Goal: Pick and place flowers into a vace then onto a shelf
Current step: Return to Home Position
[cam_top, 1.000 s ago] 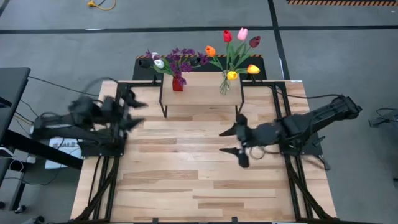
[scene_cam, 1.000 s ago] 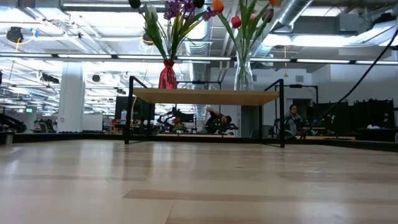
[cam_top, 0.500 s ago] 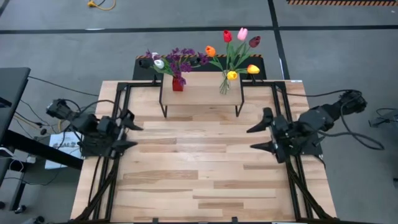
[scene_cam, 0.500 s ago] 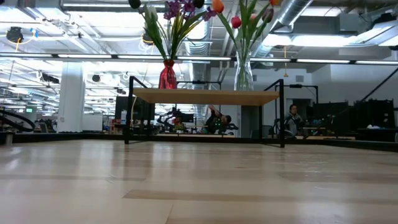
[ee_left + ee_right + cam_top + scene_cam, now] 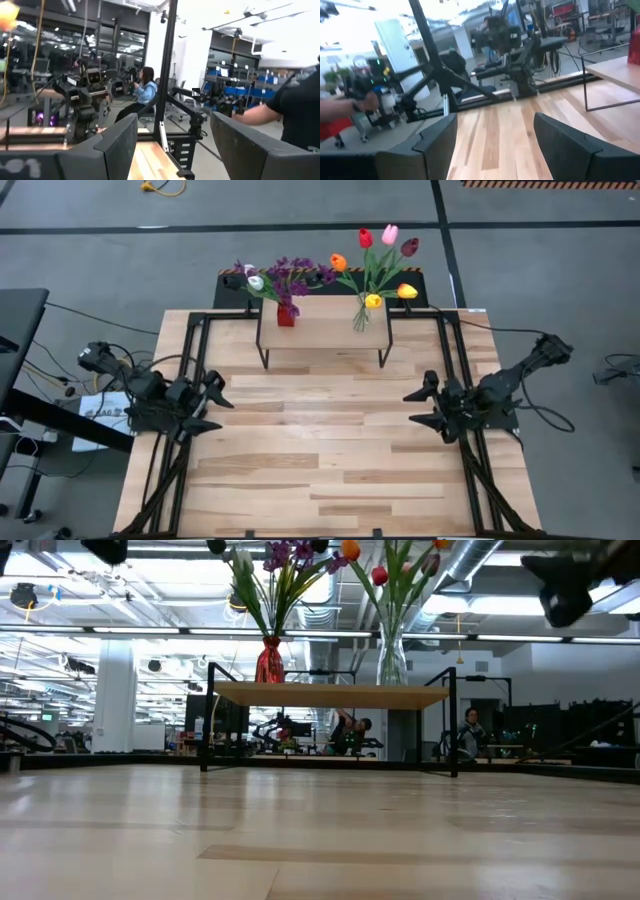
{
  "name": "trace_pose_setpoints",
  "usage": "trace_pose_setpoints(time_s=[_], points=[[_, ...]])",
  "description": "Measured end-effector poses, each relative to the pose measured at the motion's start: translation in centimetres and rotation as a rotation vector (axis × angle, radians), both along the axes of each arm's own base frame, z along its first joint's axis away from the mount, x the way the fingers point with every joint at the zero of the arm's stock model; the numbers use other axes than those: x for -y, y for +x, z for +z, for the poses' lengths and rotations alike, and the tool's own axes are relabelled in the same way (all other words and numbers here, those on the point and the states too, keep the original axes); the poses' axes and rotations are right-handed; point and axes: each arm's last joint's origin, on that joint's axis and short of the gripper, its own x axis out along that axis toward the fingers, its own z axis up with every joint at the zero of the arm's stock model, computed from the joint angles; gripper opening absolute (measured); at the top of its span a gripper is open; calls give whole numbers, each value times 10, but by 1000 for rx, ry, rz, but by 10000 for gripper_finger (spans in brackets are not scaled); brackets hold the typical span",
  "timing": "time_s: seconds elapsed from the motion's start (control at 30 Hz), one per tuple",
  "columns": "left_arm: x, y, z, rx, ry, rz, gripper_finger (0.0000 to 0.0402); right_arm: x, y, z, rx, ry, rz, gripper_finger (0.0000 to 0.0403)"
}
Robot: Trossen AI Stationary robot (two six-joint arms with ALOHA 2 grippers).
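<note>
left gripper [image 5: 217, 405] spread wide, left edge of table [image 5: 300, 465] | right gripper [image 5: 409, 408] spread wide, right edge

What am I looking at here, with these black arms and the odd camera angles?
Two robot arms work at a wooden table. The high view looks straight down: the left gripper and right gripper sit at the table's side edges, both open and holding nothing. The low view looks level across the tabletop. The other two come from cameras on each wrist, looking past that arm's own dark fingers. On the small shelf stand a red vase with purple flowers and a transparent vase with tulips.
</note>
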Motion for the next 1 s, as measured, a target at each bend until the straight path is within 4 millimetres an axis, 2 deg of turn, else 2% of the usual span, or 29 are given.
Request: trace_pose_setpoints(time_s=[0.13, 0.4, 0.63, 1.0], points=[[0, 4, -18, -33, -54, 12, 240, 6, -9, -22, 31, 25, 1, 256], [-2, 7, -59, 24, -136, 23, 240, 14, -23, -42, -8, 37, 0, 256], [-3, 9, -64, -13, -129, 86, 240, 15, -22, -55, -112, 19, -35, 256], [-4, 10, -66, -38, -125, 127, 240, 17, -22, -59, -160, 67, -85, 256]])
